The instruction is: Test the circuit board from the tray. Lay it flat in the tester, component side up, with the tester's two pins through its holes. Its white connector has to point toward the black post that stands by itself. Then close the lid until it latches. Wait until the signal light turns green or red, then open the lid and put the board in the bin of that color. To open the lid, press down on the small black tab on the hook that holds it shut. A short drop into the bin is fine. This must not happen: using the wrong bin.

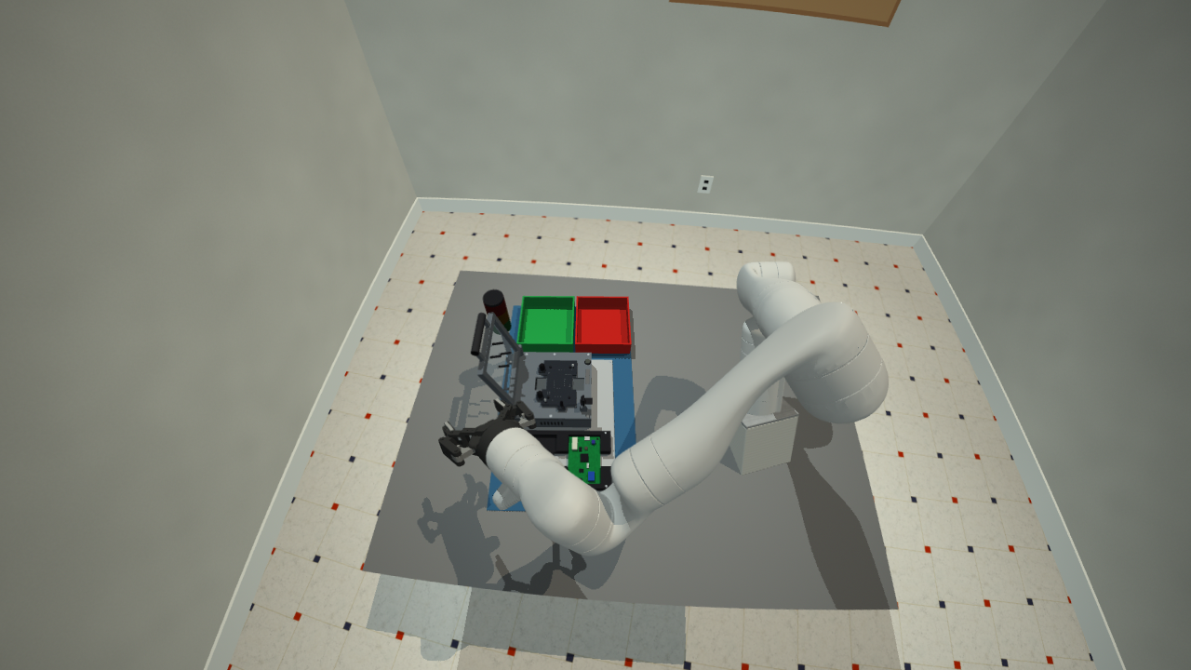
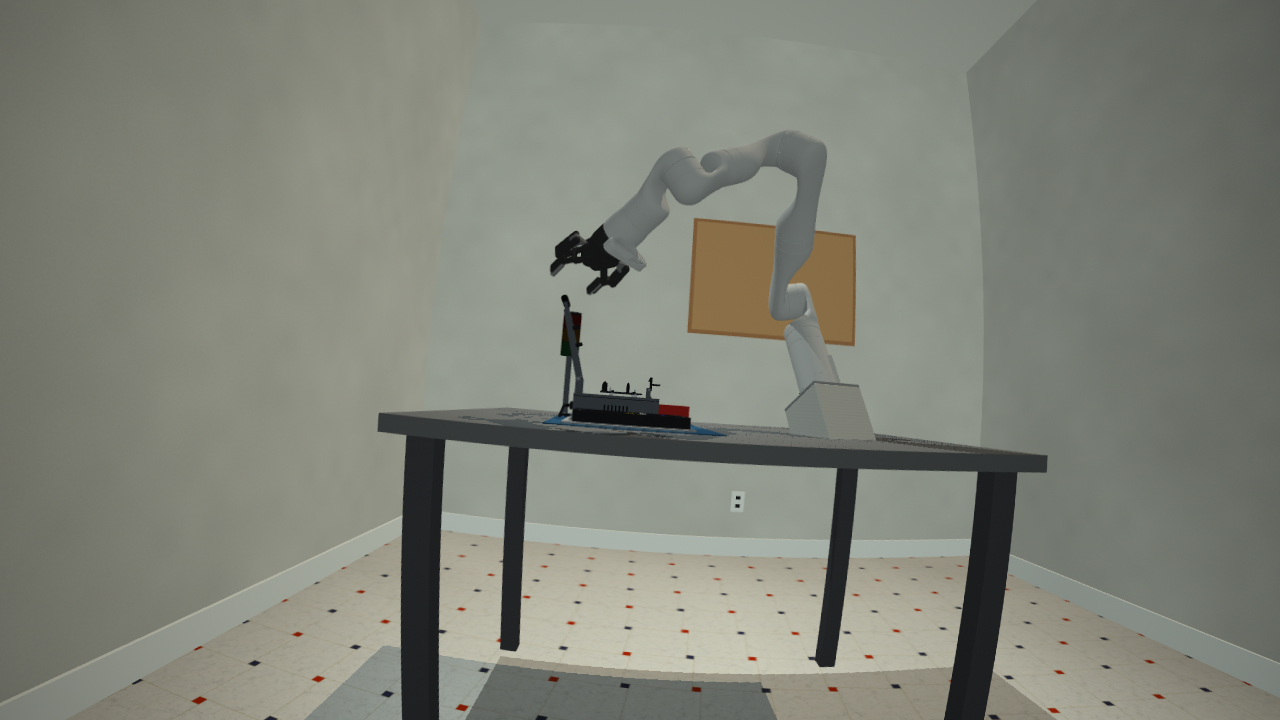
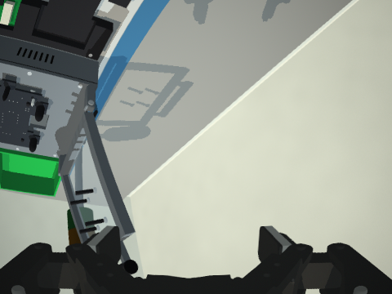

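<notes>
The green circuit board (image 1: 584,458) lies component side up in the black tray (image 1: 549,441) (image 3: 61,24); its white connector (image 3: 6,13) faces the tester. The tester (image 1: 541,412) (image 2: 617,402) (image 3: 57,94) has no board in it. Its lid (image 1: 500,390) (image 2: 573,344) (image 3: 108,171) stands open, with a black handle (image 1: 477,333) (image 2: 564,300) (image 3: 131,266) on top. The hook (image 1: 586,402) is at the tester's right side. A small black post (image 1: 587,362) stands at its back right corner. My gripper (image 1: 476,429) (image 2: 574,278) (image 3: 189,243) is open and empty, above the lid's height.
The green bin (image 1: 547,347) (image 3: 28,180) and red bin (image 1: 603,348) (image 2: 674,411) stand behind the tester. The signal light (image 1: 494,300) (image 2: 571,333) (image 3: 74,234) stands behind the raised lid; I see no brightly lit lamp. My forearm hides part of the tray in the top view.
</notes>
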### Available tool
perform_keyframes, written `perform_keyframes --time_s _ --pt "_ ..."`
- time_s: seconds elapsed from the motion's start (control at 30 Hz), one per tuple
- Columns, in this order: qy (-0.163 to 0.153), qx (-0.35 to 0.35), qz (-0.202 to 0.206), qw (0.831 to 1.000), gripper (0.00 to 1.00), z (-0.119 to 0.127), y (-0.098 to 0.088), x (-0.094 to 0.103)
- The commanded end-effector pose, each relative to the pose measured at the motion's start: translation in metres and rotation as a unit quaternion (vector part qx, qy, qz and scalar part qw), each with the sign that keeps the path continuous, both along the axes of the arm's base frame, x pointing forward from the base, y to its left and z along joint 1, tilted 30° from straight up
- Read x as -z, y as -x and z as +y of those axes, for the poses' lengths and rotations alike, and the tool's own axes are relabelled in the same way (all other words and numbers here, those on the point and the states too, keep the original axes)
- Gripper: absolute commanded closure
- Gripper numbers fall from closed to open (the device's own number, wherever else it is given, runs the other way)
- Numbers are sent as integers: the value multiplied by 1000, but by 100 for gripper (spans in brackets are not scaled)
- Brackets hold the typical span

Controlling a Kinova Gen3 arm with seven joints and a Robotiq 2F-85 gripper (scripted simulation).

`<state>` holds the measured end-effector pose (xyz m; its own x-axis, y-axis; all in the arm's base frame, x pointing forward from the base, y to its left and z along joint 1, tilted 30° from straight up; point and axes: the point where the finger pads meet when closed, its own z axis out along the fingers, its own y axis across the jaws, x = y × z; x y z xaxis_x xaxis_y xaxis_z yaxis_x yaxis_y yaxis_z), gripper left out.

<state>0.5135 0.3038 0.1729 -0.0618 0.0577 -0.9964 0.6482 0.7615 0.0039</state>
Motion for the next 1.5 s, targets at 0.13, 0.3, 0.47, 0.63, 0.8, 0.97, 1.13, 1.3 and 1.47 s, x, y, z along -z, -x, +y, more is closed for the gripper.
perform_keyframes --time_s 0.13,0.3,0.47,0.63,0.8,0.97,1.13,1.3,1.47 --pt "-177 96 48 978 0 -24 51 -24" --pt "-227 130 70 963 0 -29 73 -22" --pt "-312 187 115 924 0 -30 117 -21" --pt "-371 227 155 887 0 -26 154 -24" --pt "-371 227 155 887 0 -26 154 -24" --pt "-371 227 155 887 0 -26 154 -24" --pt "-382 234 163 879 0 -24 161 -25" --pt "-391 240 170 872 0 -23 168 -26" --pt "-399 246 176 866 0 -21 174 -27"
